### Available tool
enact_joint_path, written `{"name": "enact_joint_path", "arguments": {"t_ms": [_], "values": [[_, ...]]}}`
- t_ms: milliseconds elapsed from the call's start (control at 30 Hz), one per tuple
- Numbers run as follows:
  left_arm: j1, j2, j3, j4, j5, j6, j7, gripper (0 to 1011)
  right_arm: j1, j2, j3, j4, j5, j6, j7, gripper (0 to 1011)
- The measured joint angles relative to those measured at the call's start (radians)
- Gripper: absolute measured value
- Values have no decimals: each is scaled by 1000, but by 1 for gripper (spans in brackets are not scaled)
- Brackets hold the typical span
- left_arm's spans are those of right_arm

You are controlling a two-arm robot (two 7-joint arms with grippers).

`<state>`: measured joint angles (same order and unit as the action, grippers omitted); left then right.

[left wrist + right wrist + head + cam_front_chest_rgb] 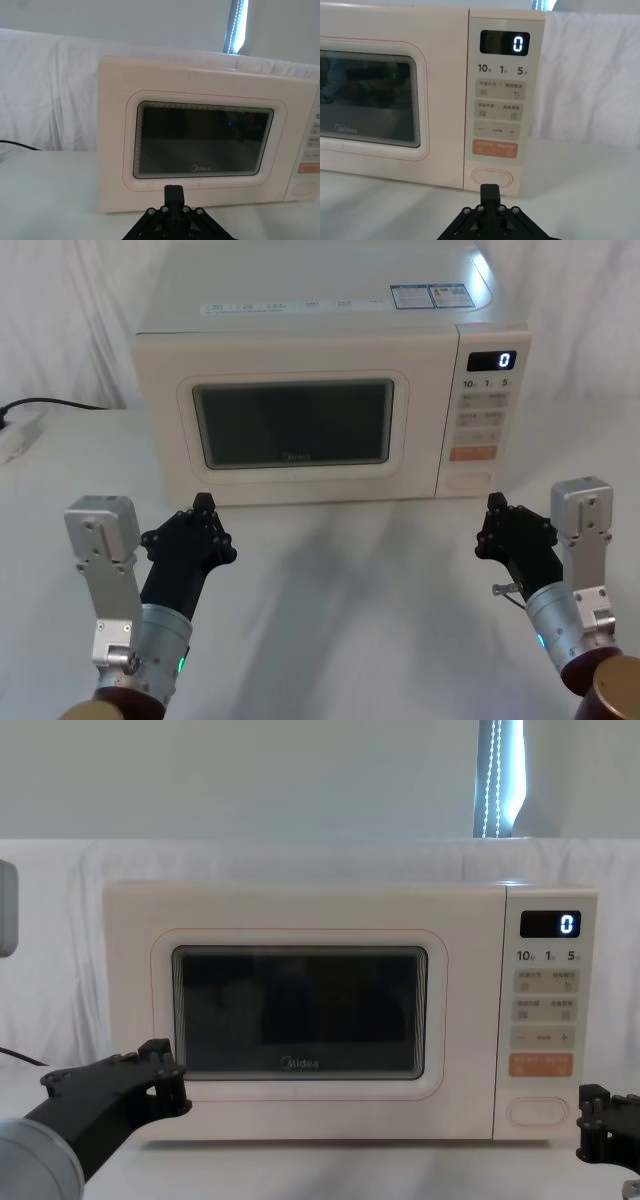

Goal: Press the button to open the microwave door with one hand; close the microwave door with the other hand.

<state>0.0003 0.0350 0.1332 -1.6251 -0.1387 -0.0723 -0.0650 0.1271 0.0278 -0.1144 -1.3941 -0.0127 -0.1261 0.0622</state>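
1. Nothing of the task looks done yet: the wide cream microwave door (300,1020) with its dark glass window and small "Midea" lettering sits flush and closed against the oven body.
2. The large plain cream pill-shaped button (492,178), lowest key on the control panel, is unpressed as far as I can judge; the display above it reads 0.
3. The right gripper (489,189), black, points at that button from just in front, at about 6 o'clock of it in the right wrist view, and is not touching it. Its fingers look clenched together into one tip.
4. The left gripper (205,504), black on a silver-grey wrist with a green glow, hovers at about 7 o'clock of the door in the head view, near its lower left corner and apart from it. It also looks clenched, grasping nothing.
5. Left to do, by my reading: press the button, let the door swing out, then push it shut with the other arm.
6. The white cloth-covered bench (350,600) carries the microwave; a black cable (50,403) runs off at 9 o'clock.
7. Behind are a white draped backdrop and a bright window strip (497,775) at 1 o'clock.
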Motion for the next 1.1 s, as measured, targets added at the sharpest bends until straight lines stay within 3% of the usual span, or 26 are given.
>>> {"name": "enact_joint_path", "arguments": {"t_ms": [1000,1100], "values": [[-1,2,2,1,-5,1,-2,0,0,0,0,0,0,0,0,0],[-1,2,2,1,-5,1,-3,0,0,0,0,0,0,0,0,74]]}}
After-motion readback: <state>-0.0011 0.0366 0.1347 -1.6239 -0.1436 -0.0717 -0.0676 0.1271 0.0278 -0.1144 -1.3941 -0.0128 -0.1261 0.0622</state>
